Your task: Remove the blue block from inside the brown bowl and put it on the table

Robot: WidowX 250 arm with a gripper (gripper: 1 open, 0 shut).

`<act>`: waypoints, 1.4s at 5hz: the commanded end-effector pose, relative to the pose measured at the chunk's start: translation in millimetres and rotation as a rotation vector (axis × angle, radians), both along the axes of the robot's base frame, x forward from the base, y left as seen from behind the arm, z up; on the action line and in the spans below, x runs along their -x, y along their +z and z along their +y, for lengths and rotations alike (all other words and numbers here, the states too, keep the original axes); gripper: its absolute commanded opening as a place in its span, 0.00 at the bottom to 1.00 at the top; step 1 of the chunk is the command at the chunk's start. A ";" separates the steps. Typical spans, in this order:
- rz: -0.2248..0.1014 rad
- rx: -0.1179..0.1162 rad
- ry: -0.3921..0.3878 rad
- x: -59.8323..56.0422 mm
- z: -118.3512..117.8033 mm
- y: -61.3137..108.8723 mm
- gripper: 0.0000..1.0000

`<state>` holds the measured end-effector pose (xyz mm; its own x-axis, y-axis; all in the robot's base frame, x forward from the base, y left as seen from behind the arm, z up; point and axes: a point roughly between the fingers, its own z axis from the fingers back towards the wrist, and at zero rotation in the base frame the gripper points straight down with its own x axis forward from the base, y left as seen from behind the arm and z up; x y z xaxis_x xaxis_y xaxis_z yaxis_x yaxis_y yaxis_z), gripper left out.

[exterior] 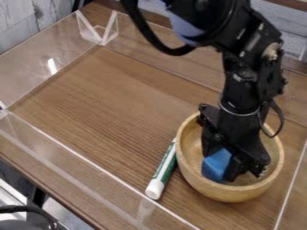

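Observation:
The brown bowl (196,182) sits on the table (108,99) at the front right. Inside it rests the blue block (217,166), low on the bowl's floor. My black gripper (228,162) reaches straight down into the bowl, with one finger tight against each side of the block. The fingers hide the block's upper part, so only its front face shows. The arm rises from the bowl toward the top right.
A white-and-green marker pen (162,173) lies on the table just left of the bowl, almost touching its rim. Clear acrylic walls (72,153) line the table's edges, and a clear angled piece (96,31) stands at the back left.

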<state>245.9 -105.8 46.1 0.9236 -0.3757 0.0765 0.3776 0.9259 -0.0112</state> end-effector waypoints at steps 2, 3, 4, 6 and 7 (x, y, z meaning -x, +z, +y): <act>-0.074 0.021 0.022 -9.2 2.9 36.9 0.00; -0.090 0.019 0.043 -9.3 8.0 52.8 0.00; -0.129 0.010 0.087 -8.6 18.5 77.4 0.00; -0.182 -0.028 0.214 -9.5 62.0 115.8 0.00; -0.187 -0.039 0.294 -6.2 91.3 118.9 0.00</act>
